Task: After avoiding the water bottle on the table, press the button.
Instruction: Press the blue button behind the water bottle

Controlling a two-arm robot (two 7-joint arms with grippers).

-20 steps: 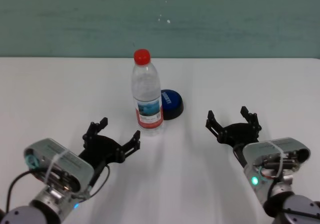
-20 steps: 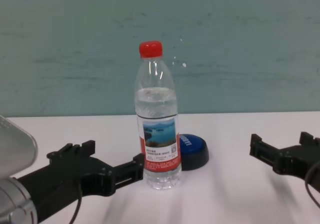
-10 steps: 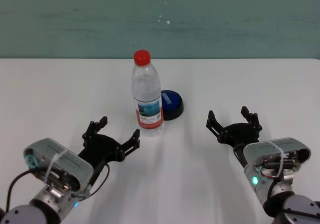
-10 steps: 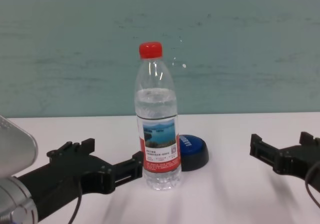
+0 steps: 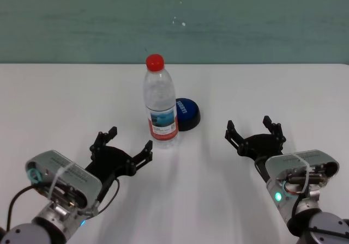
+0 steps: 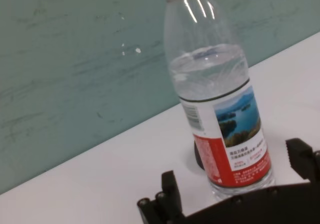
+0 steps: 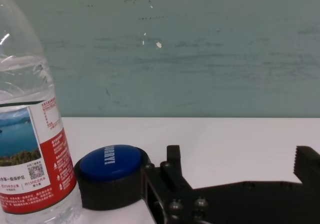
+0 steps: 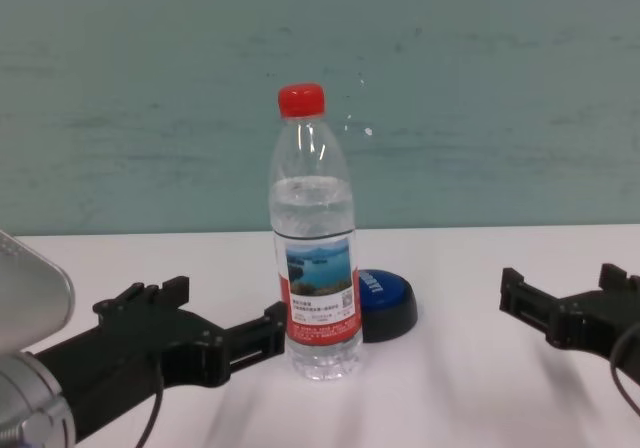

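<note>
- Two grippers sat low over the near half of the table (image 5: 49, 97), neither holding anything.
- Left gripper (image 5: 122, 146) at about 7 o'clock from the water bottle (image 5: 160, 105), fingers spread wide apart, one fingertip (image 8: 274, 318) just beside the bottle's base in the chest view; contact could not be judged.
- Right gripper (image 5: 254, 130) at about 4 o'clock from the bottle, well apart from it, fingers likewise spread and empty.
- Bottle stood upright near the table's middle, red cap on, clear water up to its shoulder, red-and-white label with a lake photo facing the robot.
- Button (image 5: 186, 113), blue dome on a black base, lay at about 2 o'clock from the bottle, just behind it and partly hidden by it; touching or not, unclear. Its top was bare but for white lettering.
- Farthest back, a teal wall (image 5: 262, 20) ran along the table's far edge.
</note>
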